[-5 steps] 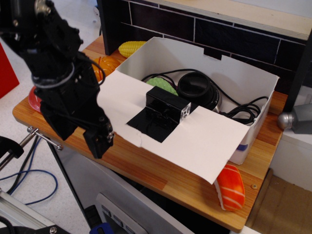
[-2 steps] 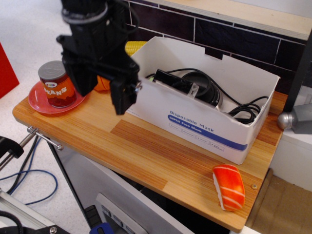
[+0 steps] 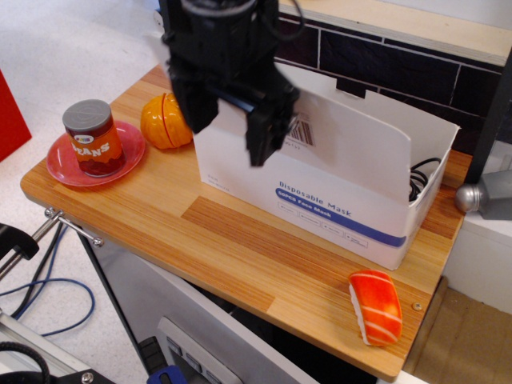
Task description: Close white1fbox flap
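Black pincer (image 3: 232, 128) hung over the far-left end of the white1fbox (image 3: 320, 200); its two blocky fingers (image 3: 264, 132) pointed down with a gap between them — spread, nothing gripped. White1fbox: matte white cardboard, rectangular, on a wooden table (image 3: 200, 240), long axis from far-left to near-right, blue-striped "Disposable Mask" side facing the camera. Flap (image 3: 336, 144): flat white panel raised over the box, barcode face outward — black cables just visible at the right end. Adjacent: orange pumpkin-shaped toy (image 3: 164, 122); tin can (image 3: 94, 138) on red plate (image 3: 64, 164); glossy salmon sushi piece (image 3: 376, 306).
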Available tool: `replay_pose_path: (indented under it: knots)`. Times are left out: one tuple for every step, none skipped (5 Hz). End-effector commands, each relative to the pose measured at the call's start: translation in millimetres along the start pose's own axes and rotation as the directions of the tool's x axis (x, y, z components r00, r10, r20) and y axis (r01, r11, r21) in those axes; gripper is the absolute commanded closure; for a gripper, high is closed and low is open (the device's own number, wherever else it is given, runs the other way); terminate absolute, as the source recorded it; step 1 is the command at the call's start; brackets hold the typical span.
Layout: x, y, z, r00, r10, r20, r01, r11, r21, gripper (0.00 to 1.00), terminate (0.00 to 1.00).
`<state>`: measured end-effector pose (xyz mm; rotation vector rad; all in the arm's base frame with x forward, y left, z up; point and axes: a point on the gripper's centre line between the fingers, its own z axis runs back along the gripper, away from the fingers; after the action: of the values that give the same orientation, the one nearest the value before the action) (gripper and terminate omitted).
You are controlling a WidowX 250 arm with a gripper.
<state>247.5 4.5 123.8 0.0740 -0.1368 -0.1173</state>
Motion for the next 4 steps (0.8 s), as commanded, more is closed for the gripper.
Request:
replay_pose_path:
  knots:
    - [45.8,1.7,2.7,0.999,-0.003,0.044,0.002,1.000,0.025,0.00,0.00]
    - [65.2,4.5,-0.3,0.998,-0.009,0.063,0.008,1.000,0.011,0.00,0.00]
    - [81.1,5.6,-15.7,0.995,-0.014,0.101,0.018,0.999,-0.033,0.00,0.00]
    - [91.2,4.6,-28.4,0.992,-0.033,0.123,0.039,0.998,-0.040,0.00,0.00]
